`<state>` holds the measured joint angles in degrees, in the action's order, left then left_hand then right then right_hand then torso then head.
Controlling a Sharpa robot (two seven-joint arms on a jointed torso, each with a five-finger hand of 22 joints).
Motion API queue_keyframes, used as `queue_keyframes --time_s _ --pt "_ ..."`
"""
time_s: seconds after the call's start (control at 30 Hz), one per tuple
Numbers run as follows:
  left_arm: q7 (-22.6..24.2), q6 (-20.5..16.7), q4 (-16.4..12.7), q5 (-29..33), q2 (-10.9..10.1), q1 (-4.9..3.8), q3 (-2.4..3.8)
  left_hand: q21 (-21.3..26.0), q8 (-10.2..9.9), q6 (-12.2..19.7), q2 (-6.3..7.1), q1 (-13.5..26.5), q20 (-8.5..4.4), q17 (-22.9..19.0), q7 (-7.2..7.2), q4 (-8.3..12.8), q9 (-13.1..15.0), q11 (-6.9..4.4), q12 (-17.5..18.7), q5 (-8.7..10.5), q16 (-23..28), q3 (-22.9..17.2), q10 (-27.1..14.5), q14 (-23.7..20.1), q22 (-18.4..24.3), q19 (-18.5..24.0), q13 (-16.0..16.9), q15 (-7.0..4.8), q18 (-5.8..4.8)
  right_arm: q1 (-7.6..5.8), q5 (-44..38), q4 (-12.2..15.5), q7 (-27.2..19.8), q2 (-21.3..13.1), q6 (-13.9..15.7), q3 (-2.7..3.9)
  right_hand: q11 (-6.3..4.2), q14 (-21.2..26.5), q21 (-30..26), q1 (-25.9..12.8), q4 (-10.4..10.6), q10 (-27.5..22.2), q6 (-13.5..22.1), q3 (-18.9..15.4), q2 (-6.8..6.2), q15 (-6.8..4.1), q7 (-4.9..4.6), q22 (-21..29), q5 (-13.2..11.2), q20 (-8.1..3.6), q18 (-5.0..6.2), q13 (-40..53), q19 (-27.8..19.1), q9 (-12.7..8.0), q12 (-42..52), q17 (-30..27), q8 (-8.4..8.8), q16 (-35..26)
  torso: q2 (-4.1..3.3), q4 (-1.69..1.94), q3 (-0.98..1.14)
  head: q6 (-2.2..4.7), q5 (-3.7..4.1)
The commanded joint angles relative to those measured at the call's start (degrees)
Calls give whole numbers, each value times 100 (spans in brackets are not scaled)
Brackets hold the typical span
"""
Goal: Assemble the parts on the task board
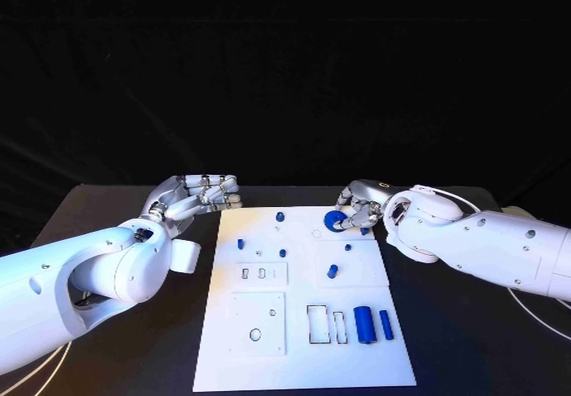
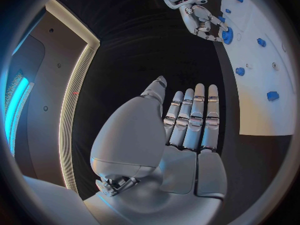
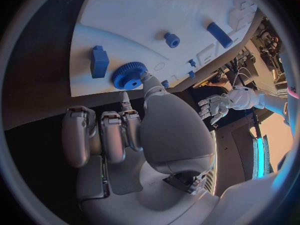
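The white task board lies in the middle of the black table. My right hand is over the board's far right part and pinches a blue gear between thumb and a fingertip; the gear sits just above or on the board, I cannot tell which. The other fingers are curled in. My left hand hovers off the board's far left corner, its fingers straight and side by side, holding nothing. Small blue pegs stand on the board.
Two blue cylinders lie near the board's front right, beside two rectangular slots. Two raised white plates sit on the board's left half. A blue block stands close to the gear.
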<state>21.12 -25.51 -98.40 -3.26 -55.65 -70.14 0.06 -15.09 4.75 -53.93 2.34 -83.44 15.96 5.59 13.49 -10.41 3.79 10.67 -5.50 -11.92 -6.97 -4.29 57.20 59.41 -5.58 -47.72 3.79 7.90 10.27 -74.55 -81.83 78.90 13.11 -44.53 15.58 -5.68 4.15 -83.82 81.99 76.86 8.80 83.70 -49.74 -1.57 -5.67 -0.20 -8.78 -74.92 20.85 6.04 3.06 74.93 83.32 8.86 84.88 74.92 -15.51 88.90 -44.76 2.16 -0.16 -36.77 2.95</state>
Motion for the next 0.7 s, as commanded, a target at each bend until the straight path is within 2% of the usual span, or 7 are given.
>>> queue_keyframes --time_s 0.03,0.33,0.5,0.63,0.7 --pt "17 105 -10 -6 11 -9 6 39 -21 -6 15 -19 20 -2 27 21 -8 17 19 34 19 5 -42 -2 6 24 -8 54 22 20 -93 -20 -20 16 -139 -4 -3 -569 35 50 6 60 -58 36 34 19 -4 -461 24 8 -47 787 37 6 20 1283 -30 31 -1 -4 -1 -15 -9" --pt "16 106 -9 -6 8 -9 6 41 -30 -1 12 -18 21 -2 29 25 -8 20 29 33 29 7 -50 -4 9 27 -7 57 22 41 -115 -36 6 28 -235 -5 -11 -572 47 84 -12 95 -100 53 63 12 5 -482 22 3 -51 831 47 9 51 1296 -51 36 -1 -3 0 -54 -13" --pt "15 106 -8 -6 6 -9 6 41 -30 -1 12 -18 21 -2 29 25 -8 20 29 33 29 7 -50 -4 9 27 -7 57 22 44 -131 -39 16 28 -268 -6 -24 -575 58 140 -44 151 -161 90 108 2 19 -500 6 -6 -54 902 54 11 100 1312 -73 42 -2 0 1 -53 -5" --pt "13 104 -6 -6 5 -9 6 41 -30 -1 12 -18 21 -2 29 25 -8 20 29 33 29 7 -50 -4 9 27 -7 57 22 47 -151 -38 12 27 -266 -6 -52 -580 74 325 -136 210 -290 266 245 -21 48 -529 -264 -24 -58 979 65 8 152 1332 -96 50 -2 0 1 -55 -7" --pt "10 103 -5 -6 5 -9 6 42 -32 -1 10 -20 21 -2 29 27 -8 20 32 32 32 6 -51 -4 10 27 -7 58 22 49 -185 -33 -6 26 -236 -6 -91 -585 103 403 -185 342 -455 390 304 -50 96 -573 -403 -47 -67 1143 89 19 265 1359 -132 59 0 -1 1 -55 -12"
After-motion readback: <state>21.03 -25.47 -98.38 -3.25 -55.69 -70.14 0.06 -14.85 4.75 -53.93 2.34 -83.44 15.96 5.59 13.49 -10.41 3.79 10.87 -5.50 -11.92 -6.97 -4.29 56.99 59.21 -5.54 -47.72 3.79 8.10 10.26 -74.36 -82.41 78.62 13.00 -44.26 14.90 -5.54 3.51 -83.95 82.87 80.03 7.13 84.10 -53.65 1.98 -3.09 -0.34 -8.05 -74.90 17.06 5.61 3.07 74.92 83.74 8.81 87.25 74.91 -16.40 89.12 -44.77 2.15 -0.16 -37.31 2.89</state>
